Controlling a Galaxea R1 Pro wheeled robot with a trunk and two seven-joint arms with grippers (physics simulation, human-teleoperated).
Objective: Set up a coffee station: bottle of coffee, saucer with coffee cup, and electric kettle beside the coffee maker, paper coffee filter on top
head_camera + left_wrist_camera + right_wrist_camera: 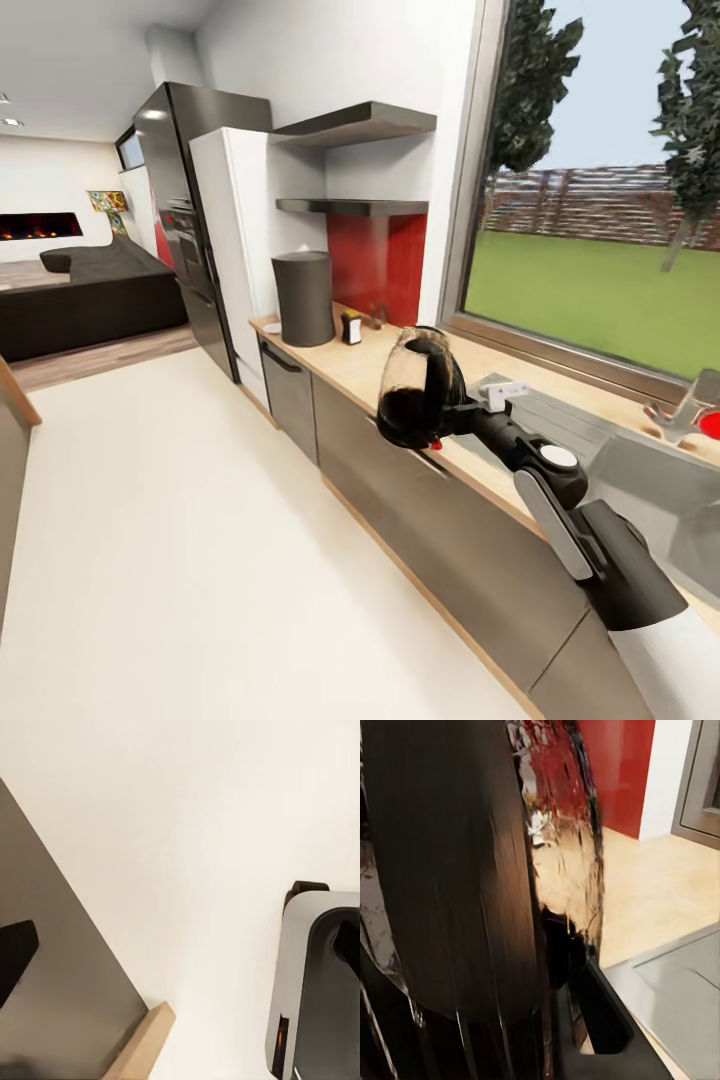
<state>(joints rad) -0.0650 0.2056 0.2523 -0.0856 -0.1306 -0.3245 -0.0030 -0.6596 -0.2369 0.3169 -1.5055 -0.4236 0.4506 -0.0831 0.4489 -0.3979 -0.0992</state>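
Clamped in the right pincer [463, 408]: the electric kettle [418, 390], gripped by its black handle and held in the air, tilted, over the front edge of the bench [352, 372]. Not touching the light-wood top. Seen close up from the right wrist as a curved glass body [457, 870] with dark streaks and reflections of the red wall panel [378, 262].

Further along the bench, toward the tall white cabinet [232, 230]: a dark grey cylinder [303, 298] standing upright, and just beside it on the window side a small dark bottle of coffee [351, 327] with a white label and yellowish cap, also upright, well apart from the kettle. Above these, on the wall, the thin black kitchen shelf [350, 207], with a thicker dark shelf [355, 123] higher up.

To the right of the held kettle, behind the arm, the inset steel sink [640, 480] under the big window [600, 200].

Of the left pincer [15, 954], just a dark tip at each side edge of the frame, the left one against a grey panel [67, 967] with a pale wood edge, over white floor [187, 832]. Open.
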